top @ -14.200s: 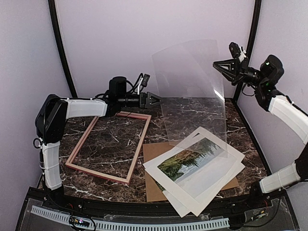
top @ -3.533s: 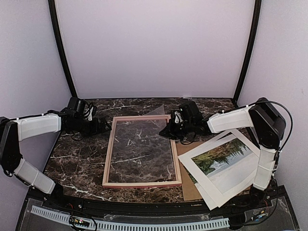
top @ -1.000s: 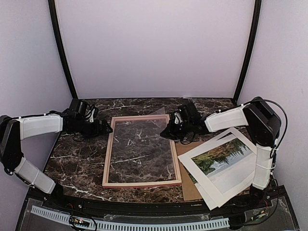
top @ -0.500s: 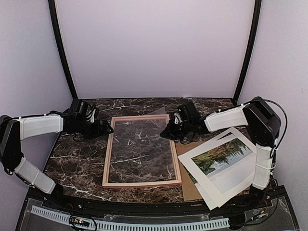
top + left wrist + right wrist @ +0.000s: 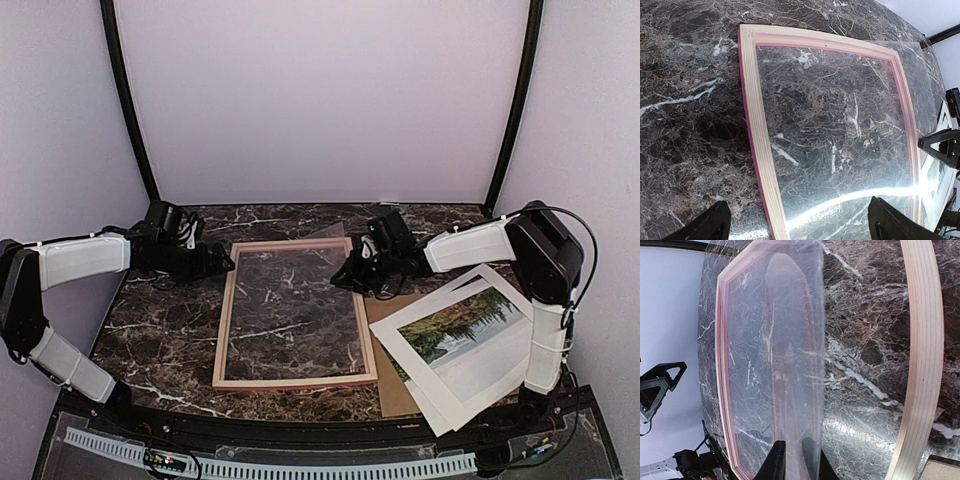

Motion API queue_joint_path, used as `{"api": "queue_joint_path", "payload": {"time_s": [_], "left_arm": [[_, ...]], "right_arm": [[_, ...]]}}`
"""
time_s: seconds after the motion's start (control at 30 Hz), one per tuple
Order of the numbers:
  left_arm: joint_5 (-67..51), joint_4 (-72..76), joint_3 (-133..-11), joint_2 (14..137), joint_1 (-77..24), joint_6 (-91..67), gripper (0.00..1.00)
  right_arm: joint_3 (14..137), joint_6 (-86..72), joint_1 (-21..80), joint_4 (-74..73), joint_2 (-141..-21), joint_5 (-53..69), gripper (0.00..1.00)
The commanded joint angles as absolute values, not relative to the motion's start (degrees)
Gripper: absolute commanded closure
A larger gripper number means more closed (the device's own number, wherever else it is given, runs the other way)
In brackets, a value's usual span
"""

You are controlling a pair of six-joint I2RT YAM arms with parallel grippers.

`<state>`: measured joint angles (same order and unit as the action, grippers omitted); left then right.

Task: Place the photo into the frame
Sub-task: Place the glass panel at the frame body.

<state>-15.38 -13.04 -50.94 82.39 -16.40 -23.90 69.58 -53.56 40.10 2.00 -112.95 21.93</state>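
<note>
Photo (image 5: 462, 328) sits right of the frame (image 5: 229, 318), so your right gripper (image 5: 342, 277) is closer, but it's slightly open around the clear sheet (image 5: 790, 350); left gripper (image 5: 226, 263) is wide open

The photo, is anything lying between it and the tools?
Yes. The white mat board lies on top of the photo, which shows through its window and past its lower left edge. The right tool is slightly open around the clear sheet over the frame.

No text, label, brand, number or sign can be read in any view, whether on the things laid out, the arms or the surroundings.
</note>
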Motion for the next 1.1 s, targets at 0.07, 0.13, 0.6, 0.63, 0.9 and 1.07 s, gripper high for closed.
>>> {"api": "queue_joint_path", "payload": {"time_s": [0.07,0.13,0.6,0.63,0.9,1.07], "left_arm": [[-14.02,-15.01,-53.03,79.95,-16.79,-23.48,0.01],[-13.97,-15.1,-53.08,79.86,-16.79,-23.47,0.01],[-13.7,-15.4,-52.91,79.75,-16.79,-23.38,0.01],[-13.7,-15.38,-52.96,79.78,-16.79,-23.4,0.01],[-13.84,-15.45,-52.95,79.81,-16.79,-23.31,0.01],[-13.72,-15.61,-52.84,79.81,-16.79,-23.29,0.01]], "right_arm": [[70.01,-54.64,40.61,2.81,-110.8,23.12,0.86],[70.03,-54.9,40.49,2.75,-110.61,23.22,0.88],[71.63,-57.48,39.25,2.38,-111.48,28.29,1.0],[71.63,-57.61,39.19,2.37,-111.43,28.56,1.0],[72.06,-59.01,38.85,3.59,-112.78,32.01,1.0],[72.11,-59.15,38.75,3.43,-112.96,32.45,1.0]]}}
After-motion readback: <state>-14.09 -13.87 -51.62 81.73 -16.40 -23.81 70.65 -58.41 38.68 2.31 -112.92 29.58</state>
